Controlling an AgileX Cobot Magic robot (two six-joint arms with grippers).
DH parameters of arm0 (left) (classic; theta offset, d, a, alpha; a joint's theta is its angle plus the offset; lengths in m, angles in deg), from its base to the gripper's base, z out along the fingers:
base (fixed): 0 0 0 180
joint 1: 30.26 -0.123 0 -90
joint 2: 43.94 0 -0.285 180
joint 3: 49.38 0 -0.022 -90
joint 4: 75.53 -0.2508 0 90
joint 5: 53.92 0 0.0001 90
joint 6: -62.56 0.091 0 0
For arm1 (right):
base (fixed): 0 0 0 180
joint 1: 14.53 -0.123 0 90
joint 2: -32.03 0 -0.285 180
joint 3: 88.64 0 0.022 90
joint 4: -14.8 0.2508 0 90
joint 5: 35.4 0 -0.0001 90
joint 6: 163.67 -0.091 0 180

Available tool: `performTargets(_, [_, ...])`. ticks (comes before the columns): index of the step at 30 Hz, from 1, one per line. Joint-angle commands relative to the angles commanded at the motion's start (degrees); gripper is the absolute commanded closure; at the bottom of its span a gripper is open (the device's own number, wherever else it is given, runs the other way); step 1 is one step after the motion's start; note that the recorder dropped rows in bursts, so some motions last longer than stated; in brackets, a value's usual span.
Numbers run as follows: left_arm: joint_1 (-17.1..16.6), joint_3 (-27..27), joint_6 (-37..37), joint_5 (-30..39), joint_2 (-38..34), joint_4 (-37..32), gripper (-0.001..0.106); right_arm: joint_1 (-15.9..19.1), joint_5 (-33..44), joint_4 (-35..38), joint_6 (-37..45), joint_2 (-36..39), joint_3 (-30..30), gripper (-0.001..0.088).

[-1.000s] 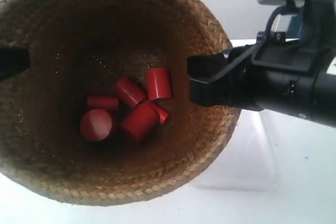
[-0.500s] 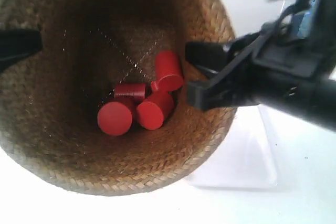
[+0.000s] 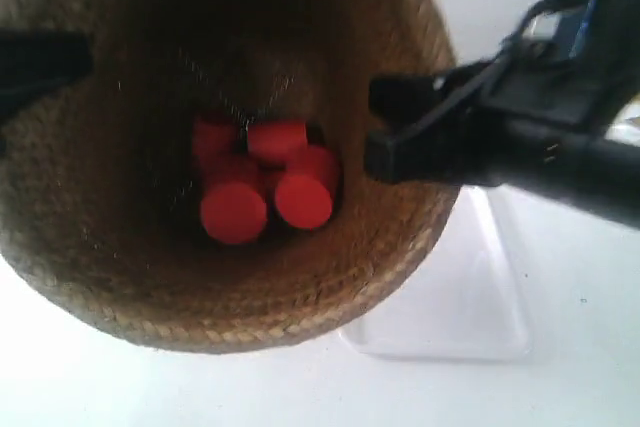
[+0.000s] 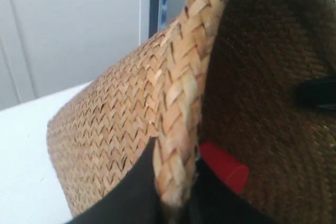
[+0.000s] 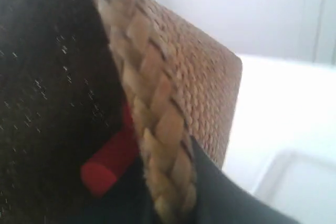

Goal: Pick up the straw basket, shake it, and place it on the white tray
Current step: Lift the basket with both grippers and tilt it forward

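Observation:
The straw basket (image 3: 110,237) fills the exterior view, held up close to the camera, its dark inside facing it. Several red cylinders (image 3: 260,182) lie bunched at its bottom. My left gripper (image 4: 176,203) is shut on the braided rim (image 4: 181,108), one black finger on each side. My right gripper (image 5: 170,198) is shut on the opposite rim (image 5: 152,114) the same way. The arm at the exterior view's right (image 3: 500,137) clamps the rim there. The white tray (image 3: 470,287) lies below and to the right, partly hidden by the basket; its corner (image 5: 302,182) shows in the right wrist view.
A white tabletop (image 3: 590,377) lies under everything. A pale wall (image 4: 68,30) stands behind the basket. A red cylinder (image 4: 223,166) shows inside the basket in the left wrist view, another red cylinder (image 5: 107,163) in the right wrist view.
The basket has moved and tilted between frames, its opening swinging upward in view. The red cylinders have tumbled from a loose spread into a tight cluster. Both grippers stay clamped on the rim.

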Motion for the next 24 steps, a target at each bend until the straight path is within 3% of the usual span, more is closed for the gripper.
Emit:
performTargets(2, [0.00, -1.24, -0.26, 0.05, 2.59, 0.76, 0.105, -2.80, -0.76, 0.99, 0.00, -4.95, 1.43, 0.0868])
performTargets(5, [0.00, 4.06, 2.32, -8.49, -4.01, 1.52, 0.105, -1.56, -19.02, -5.20, 0.74, 1.02, -6.41, 0.0868])
performTargets(6, [-0.09, 3.57, 1.31, -7.55, -4.02, 1.52, 0.105, -1.28, -17.21, -3.86, -1.14, 1.03, -5.34, 0.0868])
performTargets(7, [-0.09, 0.66, 0.87, -0.66, -0.94, 0.90, 0.105, -2.44, -8.88, -3.51, -2.11, -3.11, -1.81, 0.0868])
performTargets(8, [-0.09, -2.19, -0.16, 3.23, 2.19, 1.38, 0.105, -5.02, -6.47, -2.65, -3.09, -8.35, 0.44, 0.0868])
performTargets(10, [-0.09, -0.29, 3.00, 1.40, 3.15, 2.95, 0.105, -7.03, -12.76, -5.76, -0.76, -10.82, -2.79, 0.0868])
performTargets(12, [-0.09, 3.84, 6.21, -8.92, -1.94, 7.35, 0.105, -5.05, -23.21, -6.45, 1.62, -4.71, -9.91, 0.0868])
performTargets(13, [-0.09, 3.36, 4.82, -9.17, -2.26, 7.51, 0.105, -4.82, -21.74, -5.55, -0.12, -4.09, -9.60, 0.0868])
performTargets(14, [-0.09, 0.56, 3.89, -4.25, 0.33, 5.17, 0.105, -5.28, -13.88, -4.79, -4.16, -7.27, -6.29, 0.0868])
performTargets(16, [-0.09, -3.69, 3.65, 0.28, 4.36, 2.92, 0.105, -7.21, -8.97, -3.88, -6.51, -12.62, -3.00, 0.0868])
performTargets(18, [-0.09, -2.84, 3.56, 0.07, 4.63, 3.40, 0.105, -7.55, -10.59, -5.66, -4.32, -14.00, -3.93, 0.0868])
performTargets(21, [-0.09, 2.56, 3.70, -3.95, 0.33, 3.71, 0.105, -6.17, -18.74, -7.42, -1.85, -8.88, -9.68, 0.0868])
performTargets(24, [-0.09, 2.19, 2.85, -1.58, -0.62, 3.60, 0.105, -5.57, -15.07, -4.90, -5.59, -6.49, -7.66, 0.0868])
